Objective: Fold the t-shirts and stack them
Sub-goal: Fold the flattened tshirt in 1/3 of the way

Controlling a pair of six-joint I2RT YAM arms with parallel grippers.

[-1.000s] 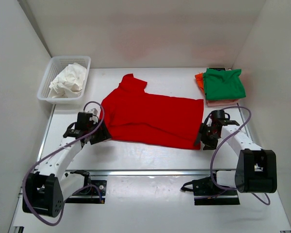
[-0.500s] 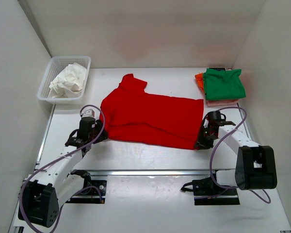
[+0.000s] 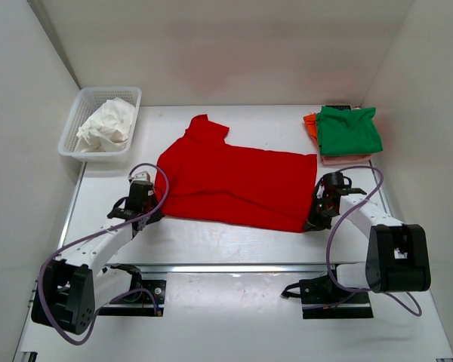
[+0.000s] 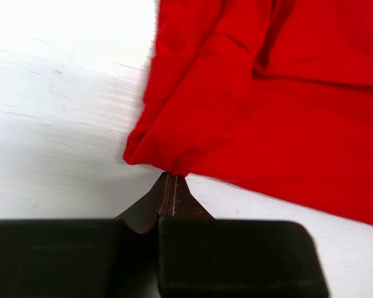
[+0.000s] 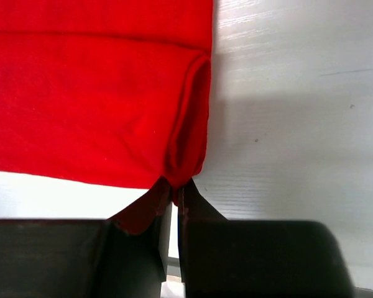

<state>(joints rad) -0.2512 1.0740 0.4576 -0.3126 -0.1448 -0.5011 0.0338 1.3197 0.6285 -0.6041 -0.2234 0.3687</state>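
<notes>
A bright red t-shirt (image 3: 234,181) lies folded lengthwise across the middle of the table, one sleeve pointing to the back. My left gripper (image 3: 152,209) is shut on its near left corner (image 4: 150,155), the cloth bunched at the fingertips. At the near right corner (image 5: 188,162) my right gripper (image 3: 314,219) is shut on the red t-shirt's folded edge. A stack of folded t-shirts, green (image 3: 349,130) on top with orange (image 3: 310,124) and pale pink (image 3: 344,159) edges showing below, sits at the back right.
A white plastic basket (image 3: 74,133) at the back left holds crumpled white cloth (image 3: 106,124). White walls close in the table on the left, back and right. The arm bases (image 3: 136,290) are bolted at the near edge.
Both grippers have moved in onto the red t-shirt's near corners and shut on the cloth. The left arm came down a little at the shirt's edge.
</notes>
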